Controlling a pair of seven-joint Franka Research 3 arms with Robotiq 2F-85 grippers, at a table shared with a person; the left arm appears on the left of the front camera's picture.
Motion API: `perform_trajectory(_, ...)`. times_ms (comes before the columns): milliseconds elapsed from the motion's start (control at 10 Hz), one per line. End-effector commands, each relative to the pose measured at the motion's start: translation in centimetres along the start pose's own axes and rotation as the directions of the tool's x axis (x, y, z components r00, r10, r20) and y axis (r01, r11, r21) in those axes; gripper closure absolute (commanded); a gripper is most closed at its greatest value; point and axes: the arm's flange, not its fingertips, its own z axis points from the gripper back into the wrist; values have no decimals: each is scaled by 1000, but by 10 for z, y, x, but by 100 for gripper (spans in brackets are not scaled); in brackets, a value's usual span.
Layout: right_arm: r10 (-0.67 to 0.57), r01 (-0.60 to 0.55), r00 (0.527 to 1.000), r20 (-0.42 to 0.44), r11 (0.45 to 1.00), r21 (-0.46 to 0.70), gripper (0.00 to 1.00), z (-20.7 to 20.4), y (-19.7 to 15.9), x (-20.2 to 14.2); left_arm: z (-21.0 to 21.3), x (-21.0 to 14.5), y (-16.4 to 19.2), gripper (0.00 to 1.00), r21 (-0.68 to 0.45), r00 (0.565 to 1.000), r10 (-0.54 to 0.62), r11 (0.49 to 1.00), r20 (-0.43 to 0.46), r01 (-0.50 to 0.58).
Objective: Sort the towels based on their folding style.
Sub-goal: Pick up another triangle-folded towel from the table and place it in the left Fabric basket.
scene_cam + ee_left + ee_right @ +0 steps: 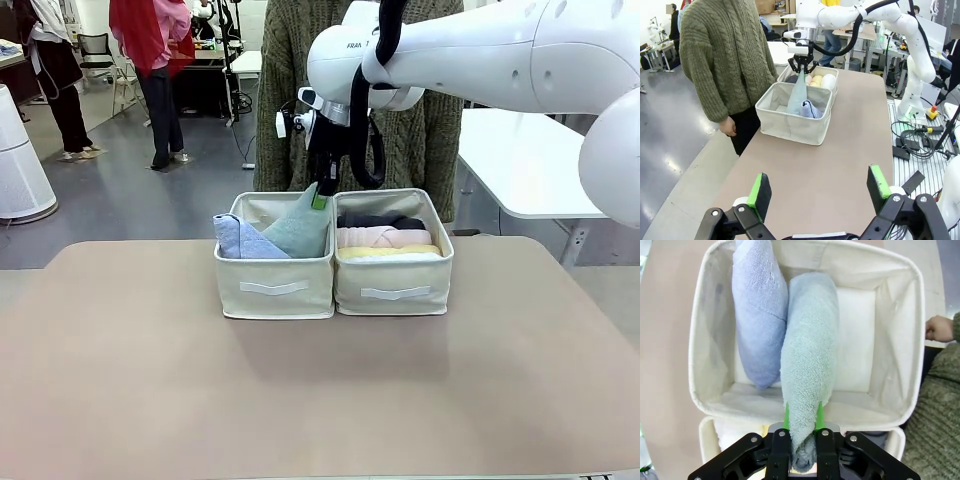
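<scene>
Two beige bins stand side by side mid-table. In the left bin (274,288) lies the light blue cone towel (243,241), and the grey-teal cone towel (300,232) leans upright beside it. My right gripper (320,198) is shut on the tip of the grey-teal towel (807,370), just above the left bin (897,340). The right bin (395,283) holds the dark grey (380,220), pink (383,237), yellow (390,252) and white rolled towels. My left gripper (820,192) hangs open over the bare table, far from the bins.
A person in an olive knit sweater (430,130) stands behind the bins at the far edge, one hand (730,126) hanging at the table's side. A white table (530,165) stands back right. The tabletop (300,390) in front of the bins is open.
</scene>
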Motion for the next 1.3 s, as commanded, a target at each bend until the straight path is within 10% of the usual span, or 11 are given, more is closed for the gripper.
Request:
perform_trajectory(0,18,-18,1000,3,1000,15,83,-2,-9,7,1,1,-2,0,7,1000,-6,1000,11,6)
perform_trajectory(300,22,-22,1000,-1,999,35,83,-11,-10,8,1,1,-2,0,7,1000,-6,1000,11,6)
perform_trajectory(1200,16,-16,1000,-1,999,31,0,-4,-10,7,1,1,-2,0,7,1000,-6,1000,11,6)
